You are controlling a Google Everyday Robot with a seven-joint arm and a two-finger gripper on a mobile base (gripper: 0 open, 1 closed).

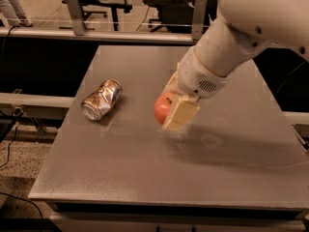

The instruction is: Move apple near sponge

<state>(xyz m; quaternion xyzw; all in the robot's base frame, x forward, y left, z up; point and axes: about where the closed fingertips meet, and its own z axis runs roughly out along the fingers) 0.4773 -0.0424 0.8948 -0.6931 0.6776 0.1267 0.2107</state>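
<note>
Status: gripper (168, 111) has its two cream fingers (181, 114) pinched on the apple (161, 108), one finger on the near side and one on the far side. So the grasp is done.

Apple sits around the middle of the table (145, 173), slightly toward the left edge and about halfway between the far and near edges. It is lifted clear of the surface (the shadow lies well apart from it).

Sponge: not visible anywhere on the exposed tabletop. The arm covers a good part of the far right corner and right side, so judgement is that the sponge is most likely hidden behind it. Cannot confirm.

Judged progress: pick done, transport under way or about to be, placement not done. Left to do: carry the apple to the sponge, set it down just beside it, open up, back off.

Count:
- apple: 1, in the gripper
- sponge: 0 in view
- crushed can (101, 99): 1, lying on its side toward the left edge, well apart from the apple, not part of the job
- gripper: 1
- table: 1
</note>
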